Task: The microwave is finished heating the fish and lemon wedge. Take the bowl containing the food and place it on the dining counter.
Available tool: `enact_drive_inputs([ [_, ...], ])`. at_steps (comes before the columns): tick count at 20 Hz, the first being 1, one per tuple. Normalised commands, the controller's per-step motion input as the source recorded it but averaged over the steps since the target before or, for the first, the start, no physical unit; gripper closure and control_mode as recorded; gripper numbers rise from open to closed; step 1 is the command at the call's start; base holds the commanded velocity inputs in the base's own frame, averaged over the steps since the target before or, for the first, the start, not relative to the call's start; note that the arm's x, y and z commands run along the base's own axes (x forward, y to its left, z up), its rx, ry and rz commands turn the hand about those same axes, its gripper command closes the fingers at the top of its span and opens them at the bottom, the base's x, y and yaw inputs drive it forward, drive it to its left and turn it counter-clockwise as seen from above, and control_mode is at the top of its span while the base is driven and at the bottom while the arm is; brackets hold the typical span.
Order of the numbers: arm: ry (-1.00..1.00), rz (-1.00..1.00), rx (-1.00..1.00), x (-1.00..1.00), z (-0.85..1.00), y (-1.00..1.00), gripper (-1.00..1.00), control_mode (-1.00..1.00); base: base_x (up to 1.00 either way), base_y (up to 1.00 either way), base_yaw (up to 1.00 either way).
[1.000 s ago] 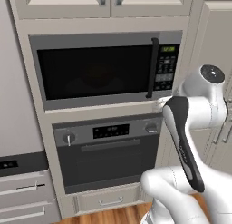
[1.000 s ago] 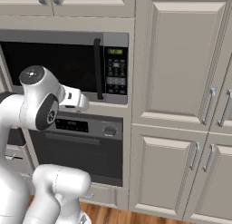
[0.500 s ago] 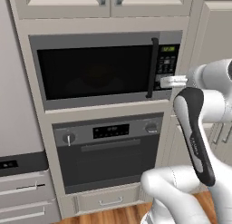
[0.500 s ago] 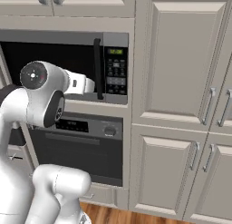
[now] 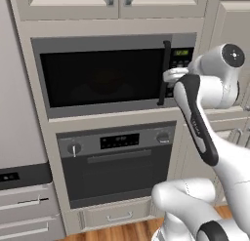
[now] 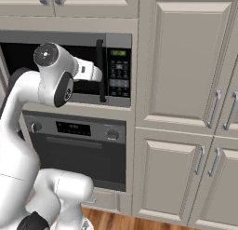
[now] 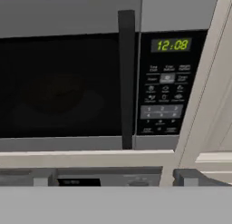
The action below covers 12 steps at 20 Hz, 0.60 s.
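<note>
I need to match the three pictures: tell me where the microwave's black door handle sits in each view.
Left base view: handle, right of centre, beside the robot's wrist.
Right base view: handle, upper left, just past the wrist.
Hand view: handle, centre, vertical.
Shared landmark: the green-lit display, right of the handle.

**Clock Reading on the Microwave**

The microwave carried a small green-lit display at the top of its right-hand control panel, and it read 12:08. The keypad labels below it were too blurred to read. The oven's dark display showed only illegible marks.
</note>
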Motion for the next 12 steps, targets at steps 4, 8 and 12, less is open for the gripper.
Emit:
enact_drive_inputs([
  [4, 0.00, 0.00, -0.10, 0.65, -0.49, 0.09, -1.00, -1.00, 0.00, 0.00, 0.00],
  [8, 0.00, -0.01, -0.04, 0.74, -0.37, 0.07, -1.00, -1.00, 0.00, 0.00, 0.00],
  [12, -0.06, -0.01, 0.00, 0.65, -0.25, -0.02, -1.00, -1.00, 0.00, 0.00, 0.00],
])
